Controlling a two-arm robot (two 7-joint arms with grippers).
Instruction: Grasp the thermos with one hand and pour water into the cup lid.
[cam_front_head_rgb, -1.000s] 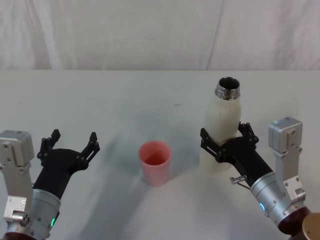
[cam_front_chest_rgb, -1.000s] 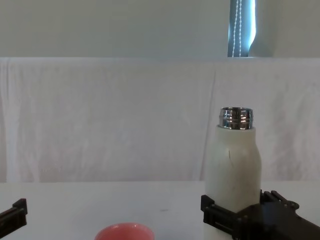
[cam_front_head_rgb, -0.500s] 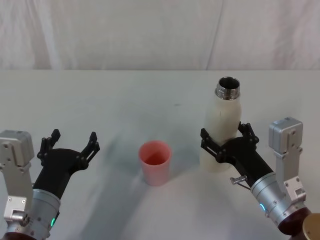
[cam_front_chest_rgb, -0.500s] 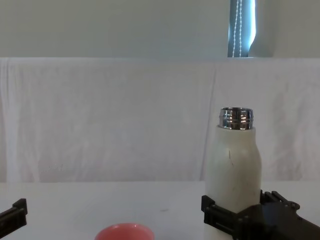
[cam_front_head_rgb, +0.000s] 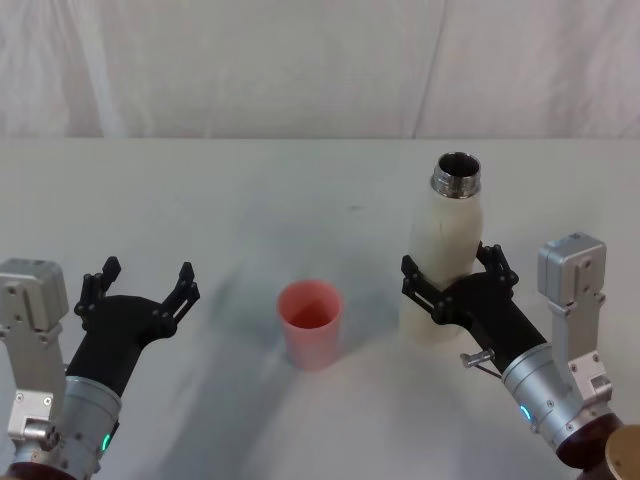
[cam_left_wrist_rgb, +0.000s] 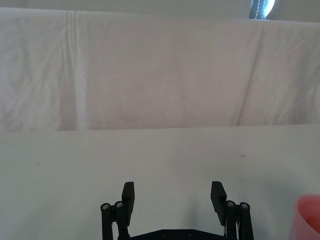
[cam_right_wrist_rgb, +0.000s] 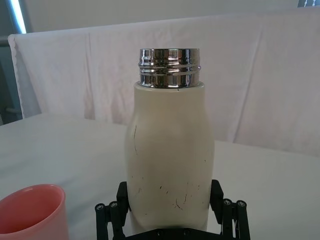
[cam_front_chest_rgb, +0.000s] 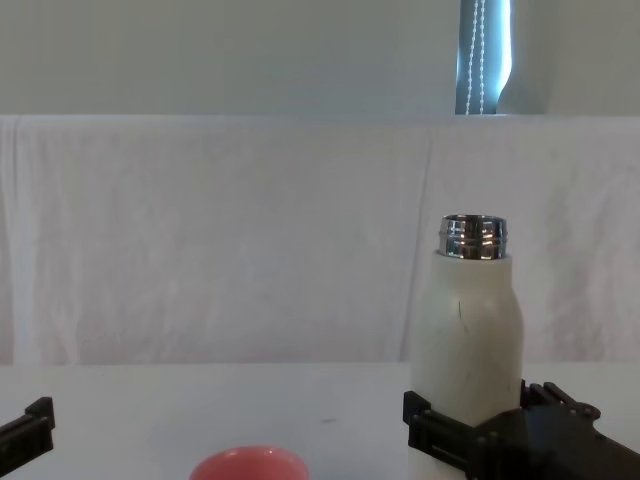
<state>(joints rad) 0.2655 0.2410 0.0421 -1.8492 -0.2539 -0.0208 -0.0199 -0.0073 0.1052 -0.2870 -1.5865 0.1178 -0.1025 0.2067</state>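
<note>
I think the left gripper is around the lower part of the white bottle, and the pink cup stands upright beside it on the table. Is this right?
Not quite: the right gripper, not the left, is around the lower part of the white bottle, as the head view shows. The left gripper is open over bare table. The pink cup does stand upright beside the bottle.

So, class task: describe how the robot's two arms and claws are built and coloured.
Both arms match. Each claw, left claw and right claw, is matte black with slim linkage fingers pinned by small silver screws. Behind each, a black tapered wrist meets a silver metal cylinder with a small lit green-blue indicator, and a pale grey box module is mounted alongside. A small metal pin sticks out near the right wrist.
</note>
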